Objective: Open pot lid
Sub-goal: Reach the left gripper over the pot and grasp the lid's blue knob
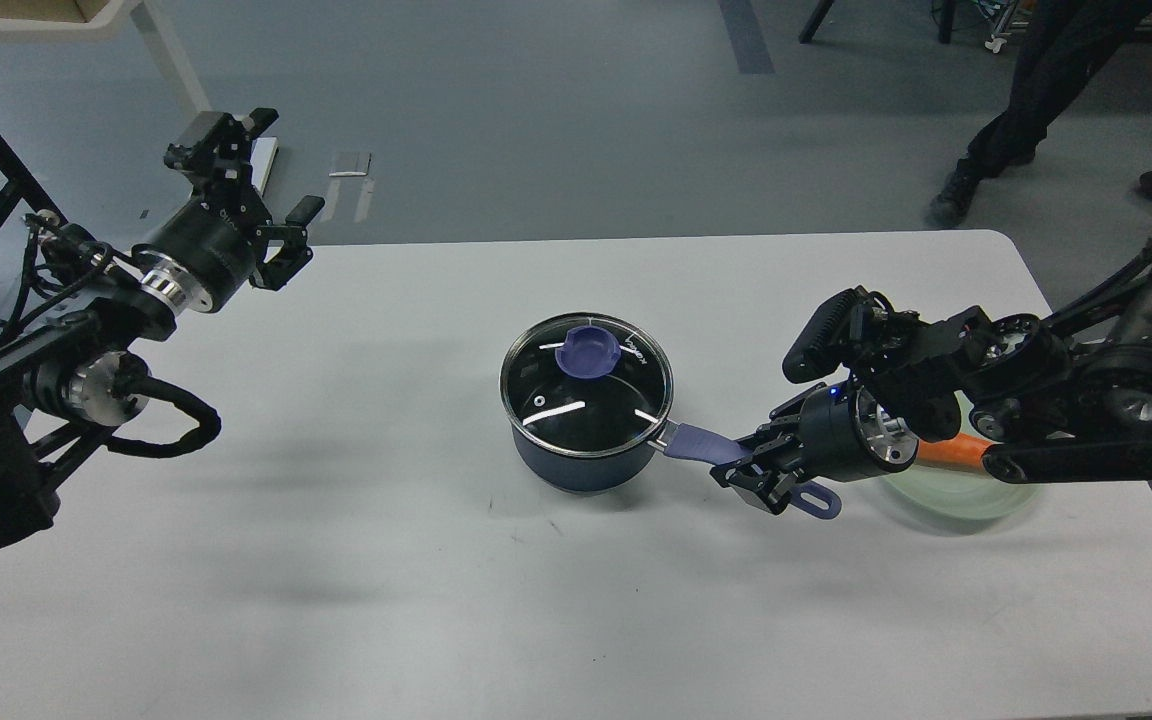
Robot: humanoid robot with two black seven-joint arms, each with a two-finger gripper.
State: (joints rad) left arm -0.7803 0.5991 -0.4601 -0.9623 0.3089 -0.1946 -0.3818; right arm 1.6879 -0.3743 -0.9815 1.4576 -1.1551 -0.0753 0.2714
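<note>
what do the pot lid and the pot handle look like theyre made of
The lid looks like clear glass: the black inside shows through and light streaks glint on it. Its rim looks like polished steel, its knob matte purple-blue plastic or silicone. The handle of the pot looks like the same matte lavender material, probably soft-coated.

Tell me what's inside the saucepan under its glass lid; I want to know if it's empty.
Through the clear lid, seated on the saucepan, only a dark interior and bright reflections show. No contents stand out, but the purple knob and glare hide parts of the bottom.
</note>
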